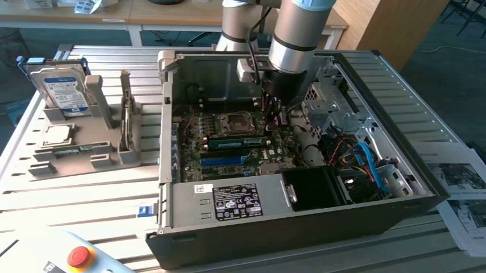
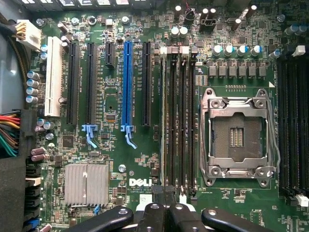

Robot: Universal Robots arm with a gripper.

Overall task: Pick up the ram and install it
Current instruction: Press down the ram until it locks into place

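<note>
The ram (image 1: 237,142) is sitting edge-up in a slot on the motherboard (image 2: 116,96), directly under the pincer (image 2: 164,210), a thin green stick running alongside the empty processor socket (image 2: 236,137). The pincer's dark fingers (image 2: 152,217) are pressed together, closed just above the stick's near end, among the black memory slots (image 2: 181,121). On the near side of the ram, the blue expansion slot (image 2: 127,87) is lying parallel. The open computer case (image 1: 304,227) is resting on the slatted surface (image 1: 83,193). Well away from the pincer, a hard drive (image 1: 62,91) is standing in a grey holder (image 1: 83,153).
</note>
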